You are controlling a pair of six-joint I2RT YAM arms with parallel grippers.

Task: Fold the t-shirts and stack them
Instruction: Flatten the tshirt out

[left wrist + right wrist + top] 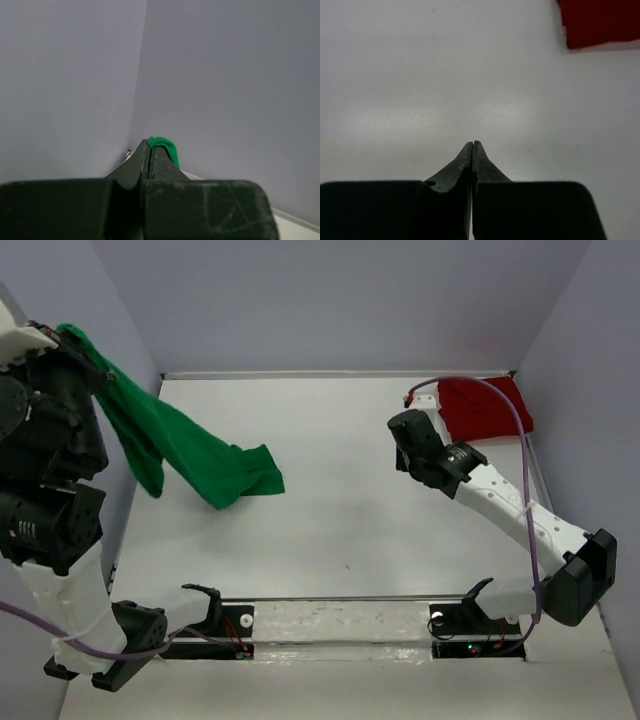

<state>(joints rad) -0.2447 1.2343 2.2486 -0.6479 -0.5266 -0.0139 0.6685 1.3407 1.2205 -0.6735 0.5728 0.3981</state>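
Green t-shirt [190, 455] hangs from the left fingers [141, 160], clamped shut on its edge and held high at the left, probably to spread it for folding, tail on the desk [340, 520]; right fingers [480, 161], shut and empty, hover near the red t-shirt [487, 408] far right.

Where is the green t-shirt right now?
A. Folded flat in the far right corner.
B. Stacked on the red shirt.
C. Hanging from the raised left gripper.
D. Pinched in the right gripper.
C: the left gripper, raised at the left, is shut on the green t-shirt, which drapes down toward the table.
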